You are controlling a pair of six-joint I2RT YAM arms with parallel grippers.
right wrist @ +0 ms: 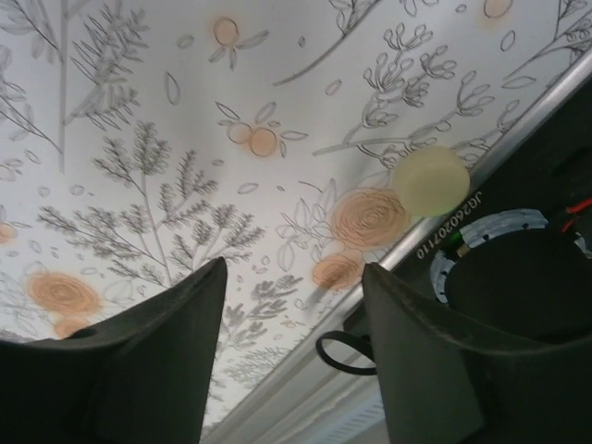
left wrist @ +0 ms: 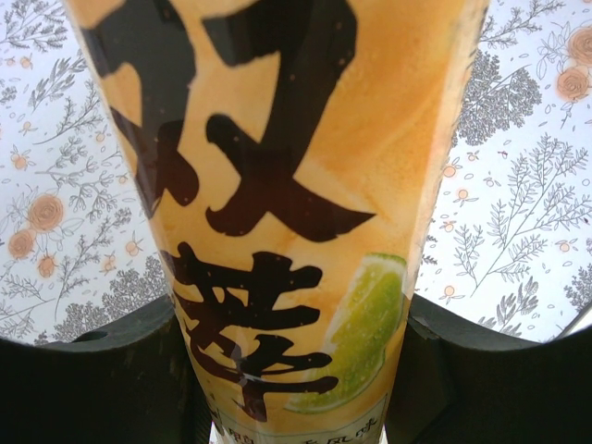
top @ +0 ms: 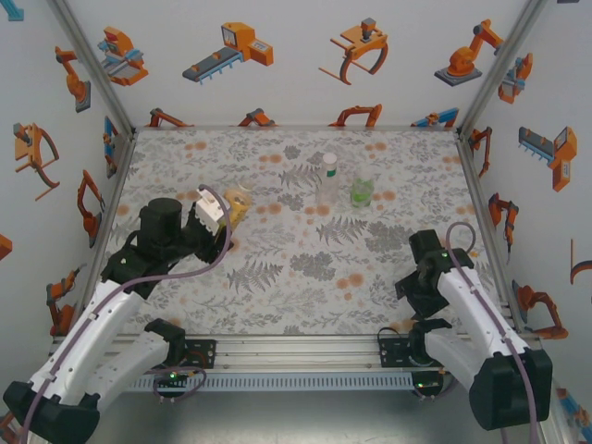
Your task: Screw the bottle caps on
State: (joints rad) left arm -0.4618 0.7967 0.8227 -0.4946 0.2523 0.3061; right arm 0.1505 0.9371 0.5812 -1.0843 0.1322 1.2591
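Left gripper [left wrist: 294, 361] pinches the orange bottle [left wrist: 277, 185] well back from the front rail [top: 296, 350], bare floral tabletop [top: 305, 268] around it. Right gripper [right wrist: 291, 314], jaws spread and empty, hovers over a pale yellow cap [right wrist: 430, 180] beside that rail.

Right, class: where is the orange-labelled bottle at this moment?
The orange-labelled bottle sits left of centre in the top view, held by the left gripper, with the slim clear bottle to its right.
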